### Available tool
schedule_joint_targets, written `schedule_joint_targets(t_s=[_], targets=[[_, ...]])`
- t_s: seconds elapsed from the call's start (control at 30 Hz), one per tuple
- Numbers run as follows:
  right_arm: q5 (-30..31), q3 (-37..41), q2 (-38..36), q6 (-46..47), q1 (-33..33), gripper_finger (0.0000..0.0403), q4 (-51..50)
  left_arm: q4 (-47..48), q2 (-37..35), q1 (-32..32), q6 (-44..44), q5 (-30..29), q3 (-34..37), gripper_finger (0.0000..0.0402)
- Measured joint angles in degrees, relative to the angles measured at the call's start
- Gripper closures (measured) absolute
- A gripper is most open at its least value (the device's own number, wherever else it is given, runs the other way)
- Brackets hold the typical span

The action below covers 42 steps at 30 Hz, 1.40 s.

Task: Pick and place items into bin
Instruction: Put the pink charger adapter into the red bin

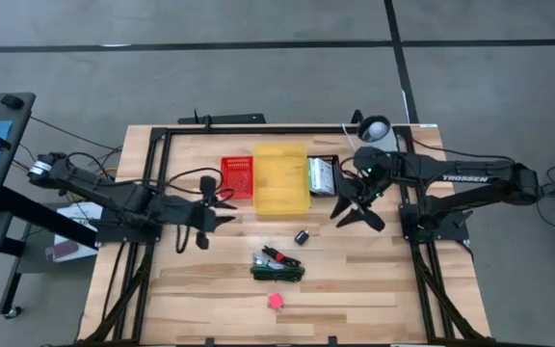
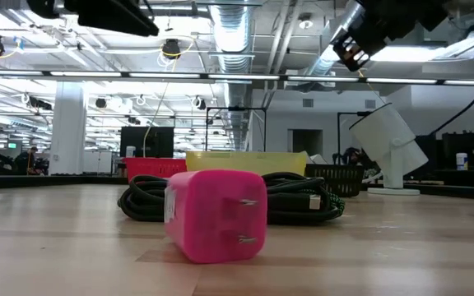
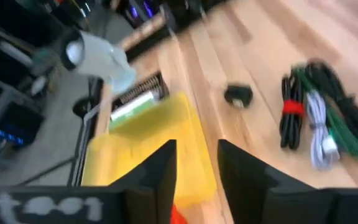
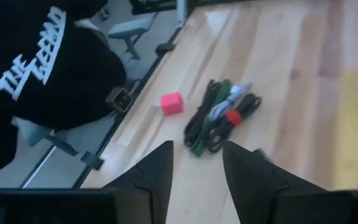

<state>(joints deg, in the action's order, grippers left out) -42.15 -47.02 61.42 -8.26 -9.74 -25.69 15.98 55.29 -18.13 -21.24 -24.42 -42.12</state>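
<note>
Two claws up off counter [image 1: 171,299], both parted and empty. Left claw [image 1: 222,212] just left of yellow bin [image 1: 280,178], near red bin [image 1: 237,177]. Right claw [image 1: 355,212] right of yellow bin, by black basket [image 1: 322,173]. Cord bundle [image 1: 277,267], small dark piece [image 1: 301,236], pink plug block [image 1: 275,300] on counter, below yellow bin.

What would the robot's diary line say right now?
left gripper: open, empty, beside red bin | right gripper: open, empty | cords, pink plug: on table
</note>
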Motion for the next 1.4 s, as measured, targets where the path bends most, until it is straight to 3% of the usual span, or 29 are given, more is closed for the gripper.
schedule_joint_targets(t_s=[0.1, 0.27, 0.47, 0.57, 0.8, 1.0, 1.23, 1.4], targets=[[0.03, 1.28, 0.12, 3.57, 2.28, 0.0268, 3.10, 6.07, 4.29, 0.13, 0.26, 0.38, -4.94, 0.0272], [0.18, 3.42, 0.12, 10.55, 5.82, 0.0270, 8.46, 15.54, 10.00, 0.13, -5.02, 9.14, -11.67, 0.0265], [4.90, 3.49, -0.34, 15.14, 9.51, 0.0269, 6.21, 16.68, 15.03, 0.11, -13.15, 18.02, -15.26, 0.0276], [5.11, 3.48, -1.74, 12.36, 9.53, 0.0270, 3.18, 16.23, 17.33, 0.03, -16.40, 20.41, -15.86, 0.0280], [4.72, 3.49, -9.97, 5.89, 3.93, 0.0268, -3.07, 9.24, 23.42, -1.79, -17.64, 20.68, -16.09, 0.0281], [3.98, 3.43, -16.39, 0.48, -1.74, 0.0270, -9.90, 14.19, 31.09, -3.78, -16.73, 20.65, -22.86, 0.0281], [1.67, 3.43, -15.79, 0.14, -3.99, 0.0270, -9.90, 25.83, 40.55, -5.42, -16.58, 20.52, -34.78, 0.0281], [1.48, 3.45, -12.25, 0.20, -3.99, 0.0268, -10.02, 28.07, 44.27, -6.72, -16.93, 20.06, -40.51, 0.0281]])
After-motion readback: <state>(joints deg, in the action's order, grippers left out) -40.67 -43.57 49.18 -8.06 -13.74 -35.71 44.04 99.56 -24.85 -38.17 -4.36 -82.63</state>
